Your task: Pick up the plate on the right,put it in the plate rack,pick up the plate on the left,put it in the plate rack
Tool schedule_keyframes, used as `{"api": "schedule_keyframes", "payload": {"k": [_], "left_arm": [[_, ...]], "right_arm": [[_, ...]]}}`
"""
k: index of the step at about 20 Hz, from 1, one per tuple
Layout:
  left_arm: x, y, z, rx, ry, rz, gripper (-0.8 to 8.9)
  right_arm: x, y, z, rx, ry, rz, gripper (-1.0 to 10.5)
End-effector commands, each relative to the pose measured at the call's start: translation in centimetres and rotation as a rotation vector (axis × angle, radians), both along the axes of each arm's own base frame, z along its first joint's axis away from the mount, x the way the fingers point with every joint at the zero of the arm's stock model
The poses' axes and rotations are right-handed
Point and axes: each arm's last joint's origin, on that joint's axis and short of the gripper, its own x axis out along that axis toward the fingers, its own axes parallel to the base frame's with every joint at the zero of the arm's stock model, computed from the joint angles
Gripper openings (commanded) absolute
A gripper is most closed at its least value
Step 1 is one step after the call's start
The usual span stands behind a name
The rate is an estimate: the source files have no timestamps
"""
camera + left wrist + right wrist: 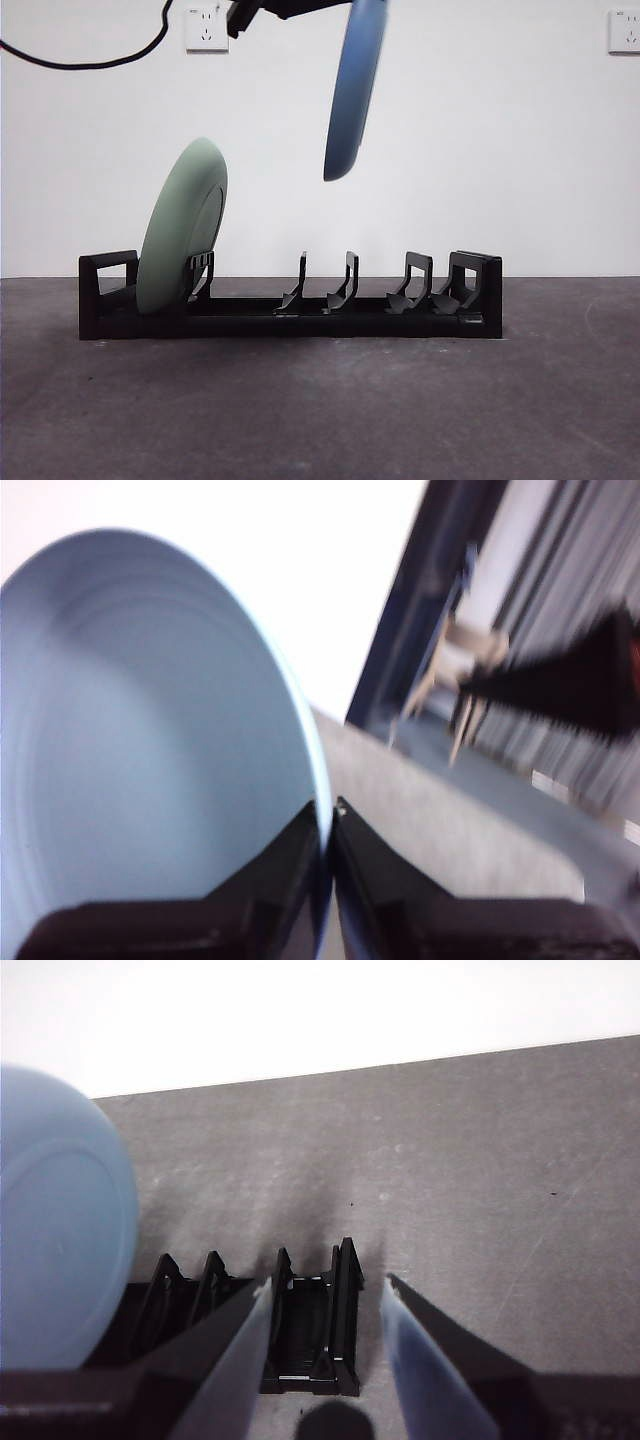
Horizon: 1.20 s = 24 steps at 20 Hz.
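Observation:
A blue plate [355, 90] hangs on edge in the air above the middle of the plate rack [290, 318], tilted slightly. My left gripper [328, 815] is shut on its rim and enters the front view from the top [300, 8]. The plate's inner face [150, 760] fills much of the left wrist view. A pale green plate [182, 228] stands leaning in the rack's leftmost slot. My right gripper [328, 1282] is open and hovers over one blocky end of the rack [310, 1330], holding nothing. The blue plate [60, 1230] also shows beside that end.
The rack stands on a dark grey table [320, 410] before a white wall. Two wall sockets [207, 28] [625, 30] are high on the wall, and a black cable hangs in front of it. Several rack slots right of the green plate hold nothing.

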Motion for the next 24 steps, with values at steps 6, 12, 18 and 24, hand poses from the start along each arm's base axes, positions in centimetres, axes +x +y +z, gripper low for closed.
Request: {"api": "schedule_keyframes", "payload": {"k": [6, 12, 18, 24], "left_arm": [[4.0, 0.8, -2.3, -0.186, 0.128, 0.036, -0.09], [5.9, 1.2, -4.6, -0.172, 0.168, 0.080, -0.09], [6.5, 1.1, -5.6, -0.147, 0.185, 0.091, -0.09], [7.0, 0.7, -7.0, -0.111, 0.208, 0.095, -0.09]], "right_arm": [[0.1, 0.0, 0.0, -0.008, -0.002, 0.002, 1.9], [0.3, 0.1, -0.2, -0.011, 0.006, 0.002, 1.9], [0.8, 0.2, -0.5, -0.015, 0.022, 0.002, 1.9], [1.5, 0.4, -1.0, -0.021, 0.044, 0.002, 1.9]]}}
